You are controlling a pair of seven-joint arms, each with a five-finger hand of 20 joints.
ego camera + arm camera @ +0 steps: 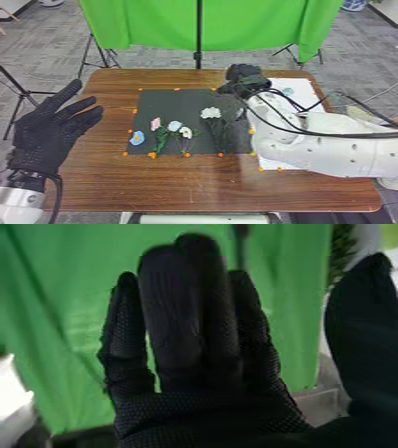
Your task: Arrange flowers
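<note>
Flowers (210,113) lie on the black mat (171,104), what may be a blue bloom (288,91) on the white sheet (304,87). Arranging looks partway; next, the right hand (204,414), fingers straight, thumb apart, should lower towards the white sheet. The left hand (46,135) is spread. No writing is legible.

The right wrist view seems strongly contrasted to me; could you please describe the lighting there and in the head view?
Right wrist view: bright green cloth behind, with the black-gloved robot hand falling almost to silhouette; head view: fairly even light, the white sheet nearly washed out, the dark mat without strong glare.
</note>
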